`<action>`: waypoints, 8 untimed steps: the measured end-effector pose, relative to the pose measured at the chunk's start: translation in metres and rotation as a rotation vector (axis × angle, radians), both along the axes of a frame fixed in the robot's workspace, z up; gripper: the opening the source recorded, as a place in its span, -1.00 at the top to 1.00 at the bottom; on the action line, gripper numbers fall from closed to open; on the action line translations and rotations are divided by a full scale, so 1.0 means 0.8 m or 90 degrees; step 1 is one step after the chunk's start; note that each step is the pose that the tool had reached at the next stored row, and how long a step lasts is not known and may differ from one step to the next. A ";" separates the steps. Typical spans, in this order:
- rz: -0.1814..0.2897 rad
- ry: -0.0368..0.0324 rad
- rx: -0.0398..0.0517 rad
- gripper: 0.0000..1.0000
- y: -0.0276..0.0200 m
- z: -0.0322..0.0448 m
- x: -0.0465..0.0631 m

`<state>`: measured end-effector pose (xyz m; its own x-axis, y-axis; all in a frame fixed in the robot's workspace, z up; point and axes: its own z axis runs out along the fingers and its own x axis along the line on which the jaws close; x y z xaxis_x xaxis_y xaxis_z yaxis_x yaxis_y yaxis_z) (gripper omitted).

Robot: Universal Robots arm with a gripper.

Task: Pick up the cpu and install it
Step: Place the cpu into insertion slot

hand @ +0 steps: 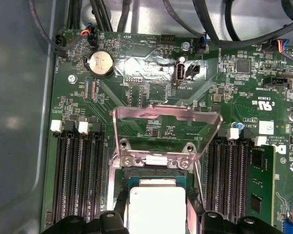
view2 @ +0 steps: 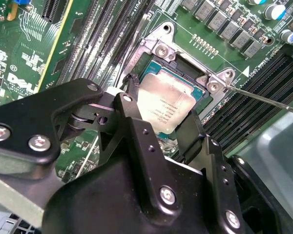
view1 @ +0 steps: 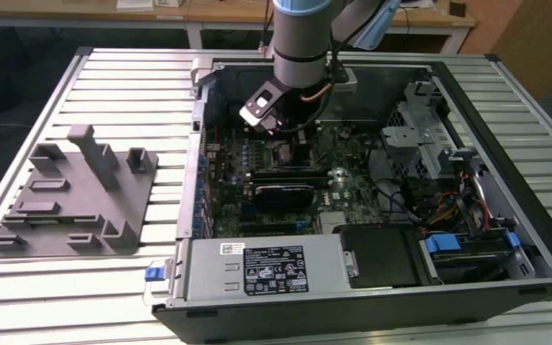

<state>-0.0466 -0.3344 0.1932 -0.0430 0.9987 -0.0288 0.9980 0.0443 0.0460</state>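
Note:
The cpu (view2: 165, 105), a flat square chip with a shiny silver top, lies level at the open socket (view2: 161, 48) on the green motherboard (view2: 24, 53). My gripper (view2: 163, 109) reaches down into the computer case and is shut on the cpu, one black finger (view2: 132, 105) against each of two opposite edges. In the first wrist view the cpu (hand: 156, 209) sits between the fingertips (hand: 118, 217), just below the socket's raised metal load plate (hand: 166, 117). In the exterior view the gripper (view1: 290, 140) hangs over the socket area of the board. Whether the chip is fully seated is hidden.
A thin metal lever (view2: 268, 100) sticks out beside the socket. Memory slots (hand: 75, 175) flank it on both sides. The open case (view1: 535, 208) holds a power supply (view1: 267, 269) and drive bays (view1: 430, 144). A grey fixture block (view1: 75, 194) stands at the exterior view's left.

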 end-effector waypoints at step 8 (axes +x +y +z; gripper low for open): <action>0.000 0.0002 -0.0003 -0.09 0.0002 -0.0023 0.000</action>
<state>-0.0467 -0.3343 0.1913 -0.0429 0.9986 -0.0293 0.9980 0.0443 0.0457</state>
